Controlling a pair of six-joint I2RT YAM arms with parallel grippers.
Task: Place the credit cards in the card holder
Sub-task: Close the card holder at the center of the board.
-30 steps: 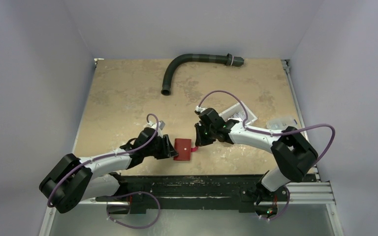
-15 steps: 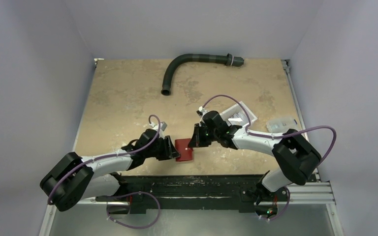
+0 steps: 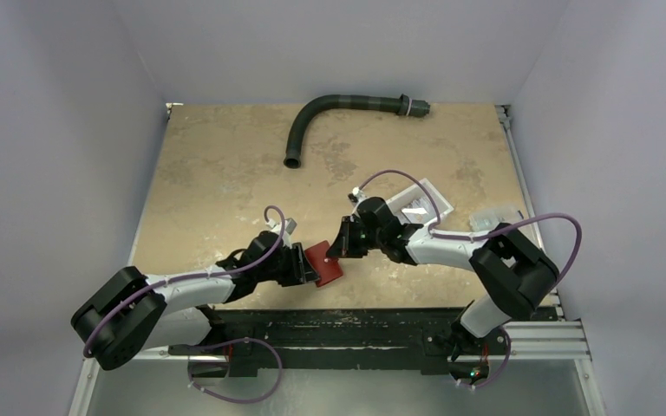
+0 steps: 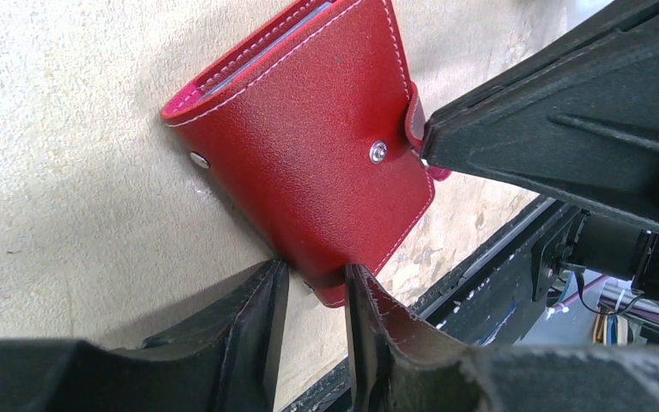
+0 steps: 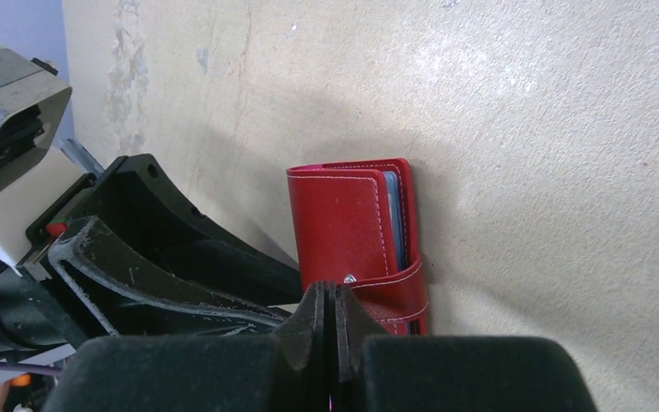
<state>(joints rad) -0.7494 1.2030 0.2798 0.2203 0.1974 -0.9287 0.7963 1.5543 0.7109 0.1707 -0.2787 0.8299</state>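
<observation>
With left gripper (image 4: pixel 313 281) clamped at 6 o'clock on light, likely stiff card holder (image 4: pixel 309 146), tug soft snap tab (image 4: pixel 414 120) with clenched right gripper (image 5: pixel 327 299).

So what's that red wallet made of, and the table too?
The red wallet looks like leather or fake leather: pebbly grain, pale stitching, and a shiny metal snap. The table has a matte, blotchy beige top, maybe stone-look laminate; hard to tell.

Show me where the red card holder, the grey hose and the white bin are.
card holder (image 4: pixel 309 163), left wrist view, front cover.
grey hose (image 3: pixel 309 113), top view, its bend.
white bin (image 3: pixel 435 195), top view, far rim.
</observation>
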